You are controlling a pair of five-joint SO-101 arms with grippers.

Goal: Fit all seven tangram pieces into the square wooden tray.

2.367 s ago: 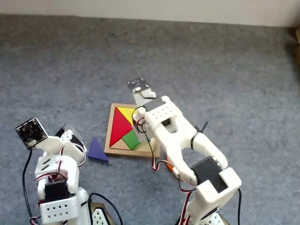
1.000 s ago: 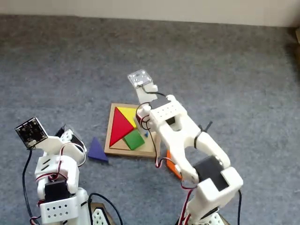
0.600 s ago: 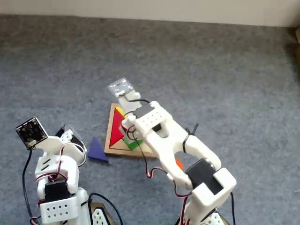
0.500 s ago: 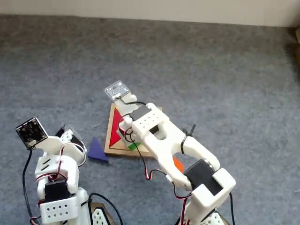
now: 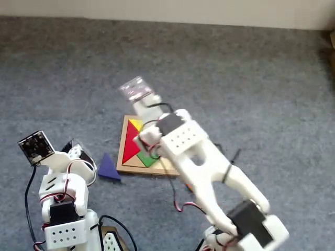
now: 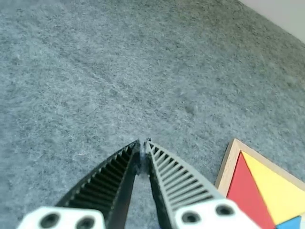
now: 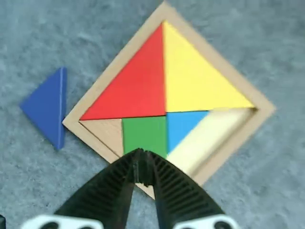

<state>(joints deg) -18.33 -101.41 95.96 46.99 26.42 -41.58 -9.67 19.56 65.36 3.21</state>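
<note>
The right end effector [image 7: 144,160], fingers pressed together, hangs over one rim of the square wooden tray [image 7: 212,57]. Past its tips lie the green square [image 7: 144,133] and small blue triangle [image 7: 180,125], then the red triangle [image 7: 136,88] and yellow triangle [image 7: 198,81]. A dark blue triangle [image 7: 45,107] lies on the table [image 7: 267,28] just outside the tray. The left end effector [image 6: 143,143], likewise pressed together, hangs over grey table well apart. Seen from above, the right arm [image 5: 209,162] hides part of the tray.

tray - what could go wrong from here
The right gripper, shut, hangs over the rim of the tray beside the green square; coming down, it could knock the tray or shift that piece. The blue triangle lies flat on the carpet right beside the rim, so grasping it may shove the tray.
</note>
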